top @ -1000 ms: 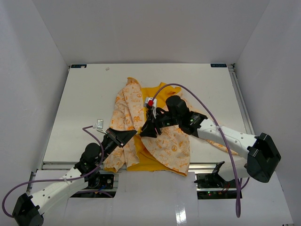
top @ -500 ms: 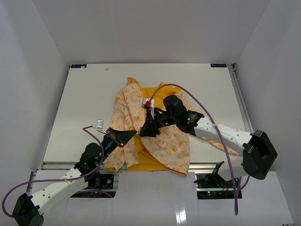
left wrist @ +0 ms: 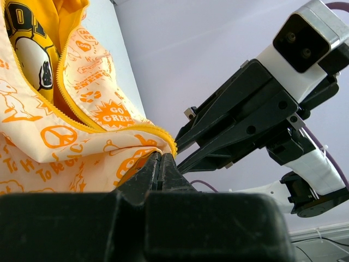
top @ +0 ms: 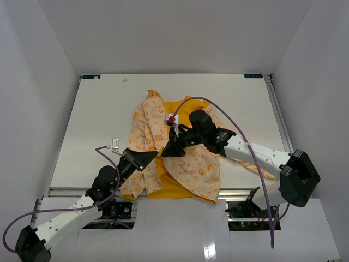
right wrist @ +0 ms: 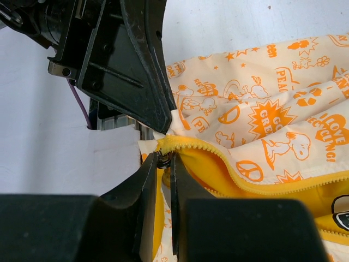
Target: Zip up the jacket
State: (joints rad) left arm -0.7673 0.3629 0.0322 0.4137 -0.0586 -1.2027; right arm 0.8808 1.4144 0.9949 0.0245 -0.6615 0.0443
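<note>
The jacket (top: 191, 164) lies open on the table, cream with orange print, its yellow lining showing. My left gripper (top: 156, 155) is shut on the bottom corner of the jacket (left wrist: 71, 136) beside the yellow zipper; in the left wrist view the jaws (left wrist: 161, 156) pinch the fabric there. My right gripper (top: 165, 154) meets it tip to tip. In the right wrist view its jaws (right wrist: 164, 158) are pressed on the small metal zipper pull (right wrist: 166, 158) at the lower end of the yellow zipper teeth (right wrist: 218, 158). The left gripper's fingers (right wrist: 136, 65) hold the corner just above.
A small silvery camera is mounted on the left gripper. A white speck (top: 125, 79) sits near the back edge. Purple cables (top: 240, 131) loop over the arms. White walls enclose the table on three sides.
The right gripper's jaws have closed in on the zipper pull, and the right arm has shifted slightly left. The left gripper has kept its hold without moving.
</note>
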